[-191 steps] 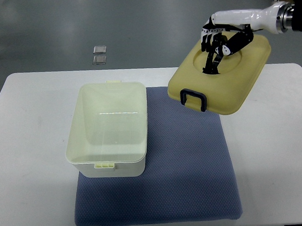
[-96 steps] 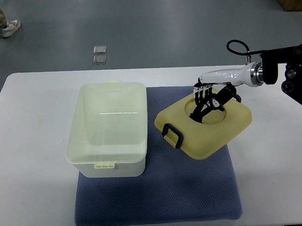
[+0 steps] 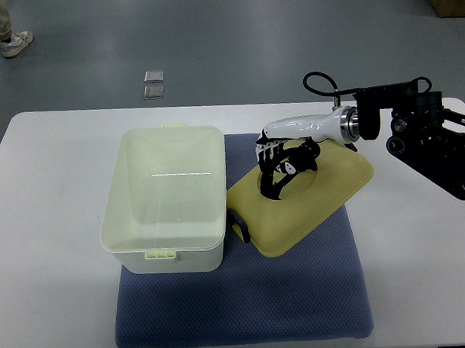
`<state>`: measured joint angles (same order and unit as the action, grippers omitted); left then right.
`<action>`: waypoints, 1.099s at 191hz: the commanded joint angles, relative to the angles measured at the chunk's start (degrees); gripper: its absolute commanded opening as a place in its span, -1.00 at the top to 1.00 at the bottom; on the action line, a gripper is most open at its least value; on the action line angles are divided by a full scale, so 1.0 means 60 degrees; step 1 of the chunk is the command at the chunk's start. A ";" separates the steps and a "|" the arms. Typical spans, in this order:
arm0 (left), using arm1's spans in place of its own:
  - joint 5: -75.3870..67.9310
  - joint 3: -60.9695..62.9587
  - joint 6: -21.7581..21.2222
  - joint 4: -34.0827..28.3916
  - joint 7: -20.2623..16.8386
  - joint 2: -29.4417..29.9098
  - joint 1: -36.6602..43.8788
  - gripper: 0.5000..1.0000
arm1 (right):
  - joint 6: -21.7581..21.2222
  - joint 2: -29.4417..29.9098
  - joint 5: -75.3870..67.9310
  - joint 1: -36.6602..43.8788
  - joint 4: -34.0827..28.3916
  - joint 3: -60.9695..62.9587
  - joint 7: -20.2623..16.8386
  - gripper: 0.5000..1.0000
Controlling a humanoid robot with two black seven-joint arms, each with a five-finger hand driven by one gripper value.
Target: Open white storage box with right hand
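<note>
One smooth rounded-rectangular lid (image 3: 308, 203)

Top view: you look steeply down from the robot's own side onto the whole table (image 3: 53, 290), grey floor (image 3: 245, 45) beyond its far edge.

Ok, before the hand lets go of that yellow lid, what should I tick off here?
1. Lid off the white storage box: ok, box stands open.
2. Lid over the blue mat, not past the table edge: ok.
3. Right hand has fingers in the lid's round recess: ok.
4. Lid lying flat: cannot tell, its left edge looks close to the box wall.
5. Black handle clear of the box: cannot tell.
6. Left hand out of the way: ok, not in view.
</note>
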<state>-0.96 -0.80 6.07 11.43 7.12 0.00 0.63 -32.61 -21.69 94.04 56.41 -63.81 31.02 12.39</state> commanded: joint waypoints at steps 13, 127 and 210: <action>0.0013 -0.0014 0.0000 -0.0001 0.0000 0.0000 0.0013 -1.00 | 0.0235 0.0406 0.0000 -0.0071 0.0015 0.0001 -0.0029 1.00; -0.0001 0.0001 0.0000 -0.0001 0.0000 0.0000 0.0013 -1.00 | -0.0013 -0.0443 -0.0102 -0.0379 0.0396 -0.0219 -0.0029 -0.69; -0.0001 0.0001 0.0000 0.0014 0.0000 0.0000 0.0013 -1.00 | -0.0398 -0.1586 -0.0526 0.0500 0.0629 0.0484 0.0015 -0.69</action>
<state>-0.98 -0.79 6.06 11.52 7.12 0.00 0.71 -35.00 -31.05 92.67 58.28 -61.43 31.11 12.32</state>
